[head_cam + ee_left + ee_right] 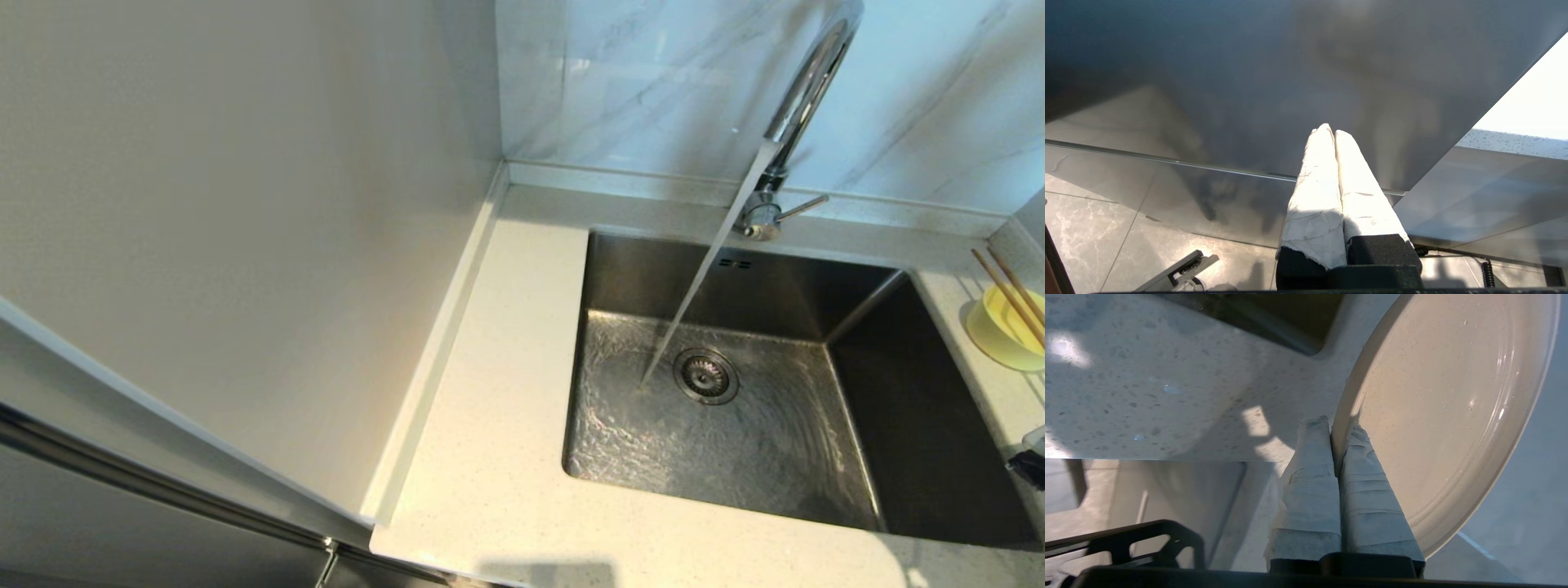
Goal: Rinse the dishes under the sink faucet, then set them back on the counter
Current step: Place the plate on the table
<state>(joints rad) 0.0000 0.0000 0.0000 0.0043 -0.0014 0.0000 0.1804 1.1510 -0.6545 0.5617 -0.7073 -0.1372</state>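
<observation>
**White dish pinched at the rim while water runs into the sink**

The right gripper (1336, 437) is seen in its wrist view with both tape-wrapped fingers (1310, 477) pressed onto the rim of the white round dish (1453, 408), one finger on each face of the edge. The dish is held on edge above the counter (1126, 375), just beside a corner of the sink, and small droplets are scattered over its face and on the stone beneath. In the head view only a dark sliver of this gripper (1030, 465) is caught at the right edge, over the counter to the right of the sink.

The left gripper (1331, 131) is held low, away from the work, in front of a grey cabinet panel (1249, 81), its two white-wrapped fingers (1314, 196) pressed together with nothing between them.

A steady stream is poured from the sink faucet (796, 114), whose side lever is turned out to the right, and the stream lands just left of the round drain strainer (706, 376). The floor of the sink (735, 441) is covered with rippling water. On the counter (490, 408) at the far right, the small pale yellow round bowl (1000, 331) is set upright, and the chopsticks (1012, 294) are laid slanting across it, their far ends sticking out past its rim.
</observation>
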